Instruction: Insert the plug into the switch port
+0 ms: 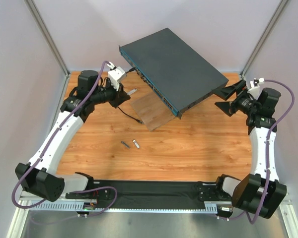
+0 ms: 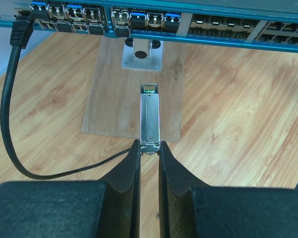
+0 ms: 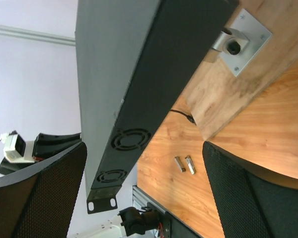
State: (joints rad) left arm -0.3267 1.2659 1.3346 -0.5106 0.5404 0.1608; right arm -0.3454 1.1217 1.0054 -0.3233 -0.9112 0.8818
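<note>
We see bright, even light in all three views, source likely overhead. Shadows soft, faint under switch (image 1: 174,69) on table (image 1: 203,144). No hard glare; mild sheen on plug (image 2: 150,116), which reads sharp. Near fingers (image 2: 124,173) in left wrist view slightly soft. Right wrist view: mesh pads (image 3: 49,198) dark against pale wall. We note slight bending at frame edges.

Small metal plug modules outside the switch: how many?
3. One silver rectangular module clamped in the left gripper, short of the dark grey switch; two side by side on the wooden table, a darker module, a paler module. More may hide under the switch.
</note>
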